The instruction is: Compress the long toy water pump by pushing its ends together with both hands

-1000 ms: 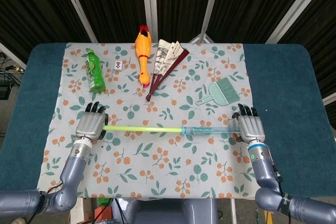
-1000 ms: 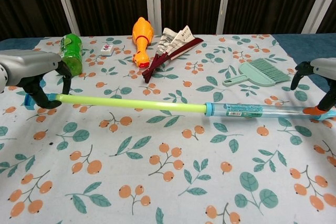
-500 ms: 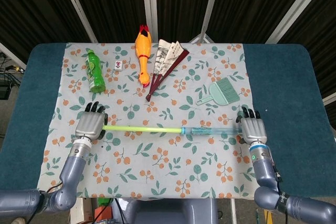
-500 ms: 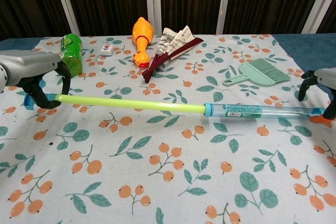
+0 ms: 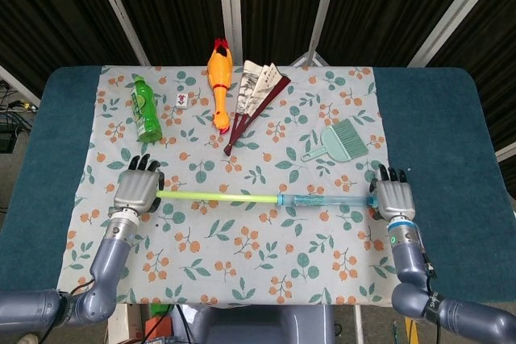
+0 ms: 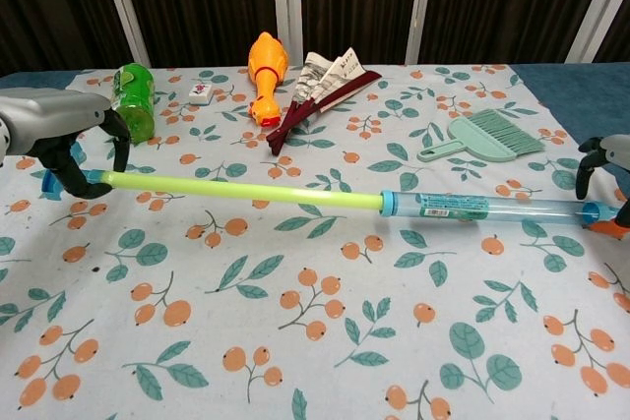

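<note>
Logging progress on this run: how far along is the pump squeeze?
Done: both hands sit at the ends of the long toy water pump. In hand: left robot hand holds the yellow rod's end; right robot hand is at the clear barrel's end. Left: the rod is fully extended, so all the compression.

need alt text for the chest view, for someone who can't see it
A long toy water pump, yellow-green rod extended from its clear tube, lies across a floral tablecloth; the left hand holds the rod end and the right hand sits at the tube end. Behind lie a green bottle, rubber chicken, folded fan and small brush.
</note>
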Action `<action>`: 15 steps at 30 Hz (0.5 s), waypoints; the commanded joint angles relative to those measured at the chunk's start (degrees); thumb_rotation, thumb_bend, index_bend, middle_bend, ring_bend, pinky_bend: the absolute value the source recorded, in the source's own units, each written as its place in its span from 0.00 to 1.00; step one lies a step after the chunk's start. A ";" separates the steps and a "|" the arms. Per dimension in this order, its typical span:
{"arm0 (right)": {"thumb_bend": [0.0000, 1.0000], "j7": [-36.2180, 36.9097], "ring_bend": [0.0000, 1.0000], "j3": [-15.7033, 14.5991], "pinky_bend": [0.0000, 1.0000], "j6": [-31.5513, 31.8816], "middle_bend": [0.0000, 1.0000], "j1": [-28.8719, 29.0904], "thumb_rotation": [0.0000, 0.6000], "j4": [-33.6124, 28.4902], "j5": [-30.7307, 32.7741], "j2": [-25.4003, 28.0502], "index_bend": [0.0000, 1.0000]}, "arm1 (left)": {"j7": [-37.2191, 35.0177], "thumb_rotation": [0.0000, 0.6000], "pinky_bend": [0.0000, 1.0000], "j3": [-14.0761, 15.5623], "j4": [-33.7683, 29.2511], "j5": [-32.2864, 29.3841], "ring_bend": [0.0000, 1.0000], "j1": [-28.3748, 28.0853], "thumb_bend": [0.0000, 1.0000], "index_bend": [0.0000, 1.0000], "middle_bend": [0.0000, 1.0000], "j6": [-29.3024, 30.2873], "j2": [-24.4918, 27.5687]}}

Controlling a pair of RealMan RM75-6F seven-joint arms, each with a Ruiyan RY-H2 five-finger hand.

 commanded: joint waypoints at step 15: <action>0.41 0.45 0.00 0.04 0.00 -0.65 0.02 -0.13 1.00 1.39 0.73 -0.60 0.50 | 0.15 1.00 0.05 0.35 0.29 -0.29 0.00 -0.42 0.51 0.60 0.17 0.07 0.05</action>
